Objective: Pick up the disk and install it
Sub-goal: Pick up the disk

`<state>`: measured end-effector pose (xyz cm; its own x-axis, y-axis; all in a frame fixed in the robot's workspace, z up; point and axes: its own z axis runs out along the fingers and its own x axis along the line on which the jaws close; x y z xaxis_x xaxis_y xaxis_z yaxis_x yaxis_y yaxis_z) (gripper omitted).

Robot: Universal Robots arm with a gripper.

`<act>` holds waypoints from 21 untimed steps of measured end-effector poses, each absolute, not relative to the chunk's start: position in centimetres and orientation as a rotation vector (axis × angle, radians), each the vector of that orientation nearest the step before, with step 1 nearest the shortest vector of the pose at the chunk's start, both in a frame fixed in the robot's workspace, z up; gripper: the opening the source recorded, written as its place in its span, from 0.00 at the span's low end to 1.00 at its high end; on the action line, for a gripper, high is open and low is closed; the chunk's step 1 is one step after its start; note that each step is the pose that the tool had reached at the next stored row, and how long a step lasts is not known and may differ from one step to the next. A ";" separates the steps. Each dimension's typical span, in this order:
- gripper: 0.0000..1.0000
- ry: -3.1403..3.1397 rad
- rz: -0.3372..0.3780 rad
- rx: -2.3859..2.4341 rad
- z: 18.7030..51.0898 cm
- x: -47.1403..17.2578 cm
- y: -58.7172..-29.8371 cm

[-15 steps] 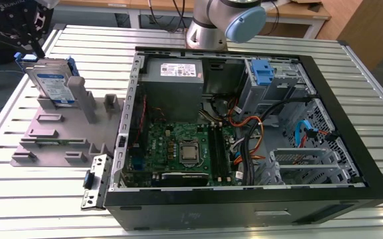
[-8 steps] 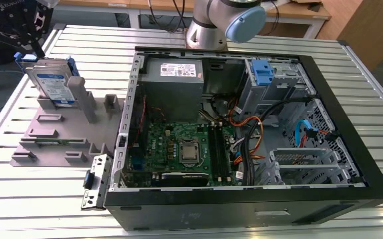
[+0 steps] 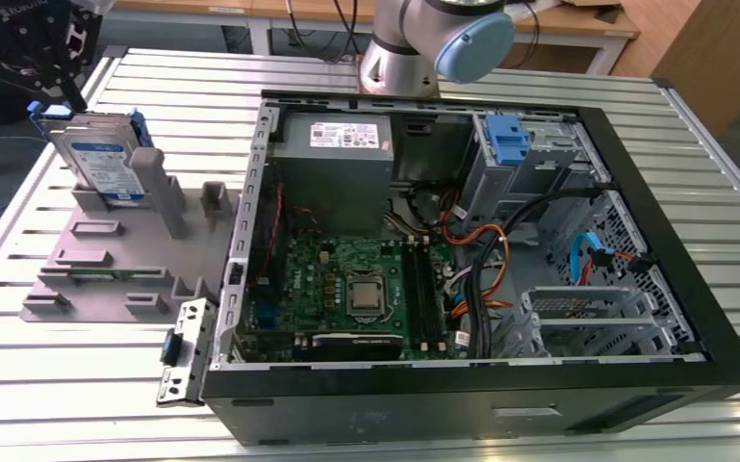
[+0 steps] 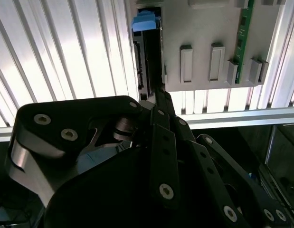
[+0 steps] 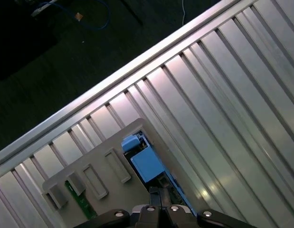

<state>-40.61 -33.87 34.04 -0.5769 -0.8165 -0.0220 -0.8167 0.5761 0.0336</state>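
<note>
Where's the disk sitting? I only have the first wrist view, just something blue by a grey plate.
Observer: In the exterior view the disk stands upright in a grey holder, to the exterior view's left of the open case.
Operator: And the hand?
Observer: The hand is at the disk's top edge, at that view's upper left.
Operator: What's inside the case?
Observer: A blue clip stands at the far side, to the exterior view's right of the power supply.
</note>
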 end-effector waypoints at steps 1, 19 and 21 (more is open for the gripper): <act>0.11 2.776 0.063 -1.462 34.0 -40.6 -33.9; 0.11 2.651 0.063 -1.684 33.9 -40.6 -33.9; 0.11 2.620 0.063 -1.732 33.9 -40.6 -33.9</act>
<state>-40.60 -33.87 33.92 -0.3920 -0.9197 -0.0219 -0.9197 0.3912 0.0337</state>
